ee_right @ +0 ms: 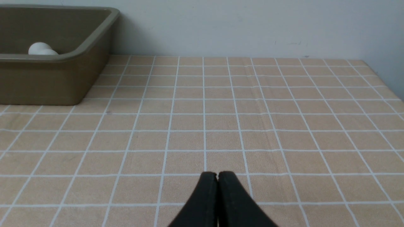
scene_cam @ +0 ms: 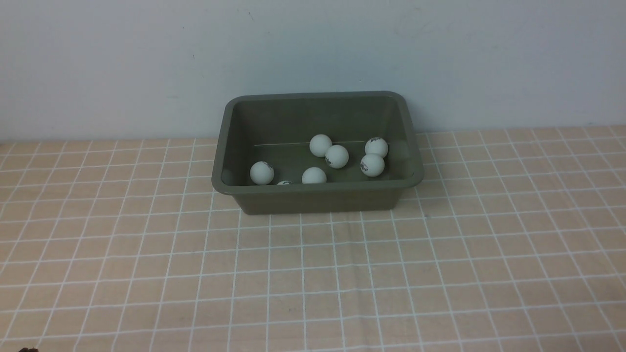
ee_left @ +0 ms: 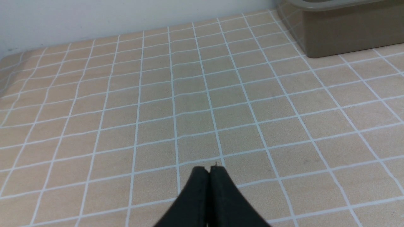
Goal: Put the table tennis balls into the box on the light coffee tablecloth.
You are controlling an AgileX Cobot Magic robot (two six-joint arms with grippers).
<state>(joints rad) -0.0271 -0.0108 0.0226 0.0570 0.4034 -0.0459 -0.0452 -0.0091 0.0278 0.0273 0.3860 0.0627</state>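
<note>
The olive-green box point(scene_cam: 318, 198) stands on the light coffee tablecloth point(scene_cam: 313, 274) near the back wall. Several white table tennis balls lie inside it, among them one at the near left point(scene_cam: 261, 172), one in the middle point(scene_cam: 337, 156) and one at the right point(scene_cam: 372, 165). One more barely shows above the near rim point(scene_cam: 284, 183). My left gripper point(ee_left: 209, 169) is shut and empty over bare cloth, the box point(ee_left: 347, 31) well ahead of it. My right gripper point(ee_right: 217, 174) is also shut and empty, far from the box point(ee_right: 53, 78), where a ball point(ee_right: 39, 49) peeks over the rim. Only a tip of my left arm shows in the front view.
A pale wall point(scene_cam: 313, 58) rises right behind the box. The cloth's edge point(ee_right: 383, 78) falls away in the right wrist view.
</note>
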